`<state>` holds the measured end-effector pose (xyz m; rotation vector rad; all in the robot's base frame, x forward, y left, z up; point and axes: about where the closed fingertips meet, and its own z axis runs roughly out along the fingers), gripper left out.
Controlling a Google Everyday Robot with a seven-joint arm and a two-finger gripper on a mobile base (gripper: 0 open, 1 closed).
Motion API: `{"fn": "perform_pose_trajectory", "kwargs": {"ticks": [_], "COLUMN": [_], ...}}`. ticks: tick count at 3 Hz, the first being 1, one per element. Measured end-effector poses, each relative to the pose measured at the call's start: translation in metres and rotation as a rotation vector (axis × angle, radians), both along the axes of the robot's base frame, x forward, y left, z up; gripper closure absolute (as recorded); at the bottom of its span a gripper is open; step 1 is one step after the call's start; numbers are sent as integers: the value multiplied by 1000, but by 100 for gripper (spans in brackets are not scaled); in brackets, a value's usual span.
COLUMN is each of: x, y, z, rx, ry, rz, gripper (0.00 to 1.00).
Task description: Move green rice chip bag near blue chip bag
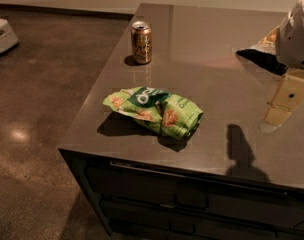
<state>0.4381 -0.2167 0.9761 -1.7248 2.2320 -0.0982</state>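
Green rice chip bag (153,111): lying crumpled at frame centre, on the near left part of the tabletop (207,34), close to the front edge. Its long axis is running left to right, dipping slightly toward the lower right.

Blue chip bag (261,61): a dark shape with a pale edge at upper right is being taken for it. It is partly hidden by the arm, well apart from the green bag.

Gripper (284,101): being held over the right edge of the frame, with the green bag lying to its left and slightly lower. It is wide open.

Judgement: a leftward reach is being called for, closing across the bag's short axis.

Gold can (141,42): standing upright above the bag, apart from it.

Writing: white lettering on the bag's dark green patch and script on the can are not being resolved.
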Motion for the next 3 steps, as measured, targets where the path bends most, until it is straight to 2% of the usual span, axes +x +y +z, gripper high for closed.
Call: {"fn": "perform_pose_trajectory", "kwargs": {"ticks": [1,2,3], "x": [0,2,3], "y": [0,11,37], "z": [0,-4,-20], "rx": [0,35,101], "ry": [0,-3,18], "rz": [0,19,50], "gripper": [0,0,0]}}
